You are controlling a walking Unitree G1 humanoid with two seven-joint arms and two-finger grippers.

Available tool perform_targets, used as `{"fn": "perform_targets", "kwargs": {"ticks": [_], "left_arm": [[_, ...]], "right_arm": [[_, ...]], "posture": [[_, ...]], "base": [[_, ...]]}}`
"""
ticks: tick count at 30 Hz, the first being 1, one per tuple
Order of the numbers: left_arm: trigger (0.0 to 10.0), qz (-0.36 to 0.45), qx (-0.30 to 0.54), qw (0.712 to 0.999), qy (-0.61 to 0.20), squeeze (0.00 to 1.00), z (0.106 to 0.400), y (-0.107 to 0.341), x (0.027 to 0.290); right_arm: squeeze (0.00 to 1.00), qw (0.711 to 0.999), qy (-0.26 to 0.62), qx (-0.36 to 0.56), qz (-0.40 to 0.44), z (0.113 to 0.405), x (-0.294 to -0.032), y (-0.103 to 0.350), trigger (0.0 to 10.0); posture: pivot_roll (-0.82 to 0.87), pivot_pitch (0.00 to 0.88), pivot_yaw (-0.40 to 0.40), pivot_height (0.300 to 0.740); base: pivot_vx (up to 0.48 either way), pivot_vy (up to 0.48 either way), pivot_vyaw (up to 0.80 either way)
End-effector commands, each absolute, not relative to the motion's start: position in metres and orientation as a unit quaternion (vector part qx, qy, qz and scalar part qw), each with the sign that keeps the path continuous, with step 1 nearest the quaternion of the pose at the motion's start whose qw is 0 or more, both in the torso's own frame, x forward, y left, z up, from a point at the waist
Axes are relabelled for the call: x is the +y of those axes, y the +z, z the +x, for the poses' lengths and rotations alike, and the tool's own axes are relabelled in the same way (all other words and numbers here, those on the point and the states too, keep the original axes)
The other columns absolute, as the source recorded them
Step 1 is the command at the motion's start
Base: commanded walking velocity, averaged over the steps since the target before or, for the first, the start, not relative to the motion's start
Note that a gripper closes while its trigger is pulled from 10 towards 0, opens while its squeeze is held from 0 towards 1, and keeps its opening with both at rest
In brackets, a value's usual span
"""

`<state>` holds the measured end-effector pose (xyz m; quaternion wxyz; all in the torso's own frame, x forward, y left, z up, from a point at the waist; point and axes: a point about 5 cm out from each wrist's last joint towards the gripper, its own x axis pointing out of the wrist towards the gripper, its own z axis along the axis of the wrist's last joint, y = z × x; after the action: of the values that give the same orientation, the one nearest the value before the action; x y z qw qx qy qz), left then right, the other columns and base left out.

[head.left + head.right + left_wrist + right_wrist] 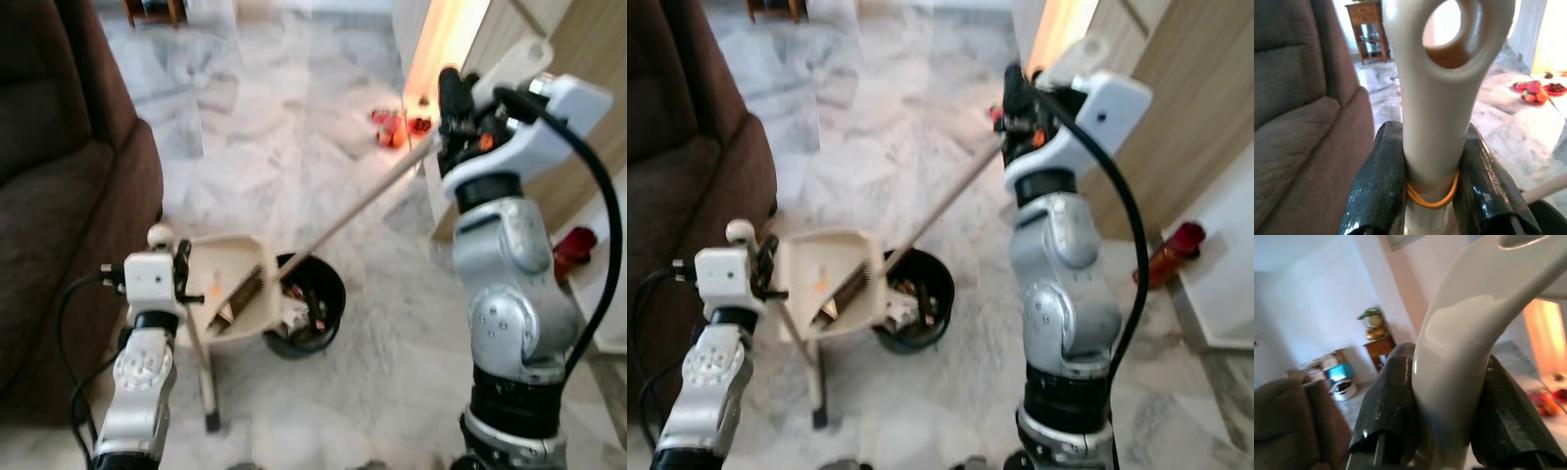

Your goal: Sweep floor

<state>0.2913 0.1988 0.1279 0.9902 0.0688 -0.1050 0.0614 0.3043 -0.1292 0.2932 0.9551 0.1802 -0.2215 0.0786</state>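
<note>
A cream long-handled dustpan point(230, 289) is tilted against the rim of a black bin point(318, 294) on the marble floor. My left gripper point(178, 271) is shut on the dustpan's handle point(1437, 122), its black fingers point(1378, 186) on either side, just under the handle's hanging hole. The broom's pale stick point(367, 201) slants from the pan's mouth up to my right gripper point(453, 108). That gripper is shut on the broom's cream top end point(1459, 357). The broom's dark bristles point(250, 286) lie inside the pan with bits of debris.
A brown sofa point(59, 196) fills the left side, close to my left arm. Red plates of food point(397, 125) sit on the floor near a wooden panel point(588, 59). A red bottle point(573, 250) stands at the right. A wooden side table point(1369, 24) is far back.
</note>
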Motion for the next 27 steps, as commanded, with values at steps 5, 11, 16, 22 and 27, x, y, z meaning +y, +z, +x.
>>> {"fn": "perform_targets", "kwargs": {"ticks": [5,11,16,22,27], "left_arm": [[10.0,0.066,-0.126,0.988,0.06,0.0,0.2912,0.1359,0.1979],[10.0,0.064,-0.129,0.988,0.063,0.0,0.2905,0.1359,0.198],[10.0,0.063,-0.13,0.988,0.061,0.0,0.2906,0.1361,0.1976],[10.0,0.064,-0.127,0.988,0.059,0.0,0.2902,0.1349,0.197],[10.0,0.064,-0.127,0.988,0.058,0.0,0.2903,0.1347,0.1968]], "right_arm": [[0.0,0.944,0.081,-0.262,0.183,0.2961,-0.1289,0.308,10.0],[0.0,0.944,0.079,-0.259,0.187,0.2963,-0.1281,0.3065,10.0],[0.0,0.944,0.073,-0.259,0.189,0.2965,-0.1278,0.3059,10.0],[0.0,0.941,0.069,-0.268,0.195,0.2945,-0.1257,0.3065,10.0],[0.0,0.938,0.054,-0.296,0.171,0.2914,-0.1277,0.3107,10.0]], "posture": [[0.14,0.167,-0.025,0.74],[0.14,0.171,-0.025,0.74],[0.14,0.171,-0.025,0.74],[0.14,0.17,-0.025,0.74],[0.14,0.169,-0.025,0.74]], "base": [[0.307,0.0,0.0],[0.194,0.0,0.0],[0.0,0.0,0.0],[0.0,0.0,0.0],[0.0,0.0,0.0]]}}
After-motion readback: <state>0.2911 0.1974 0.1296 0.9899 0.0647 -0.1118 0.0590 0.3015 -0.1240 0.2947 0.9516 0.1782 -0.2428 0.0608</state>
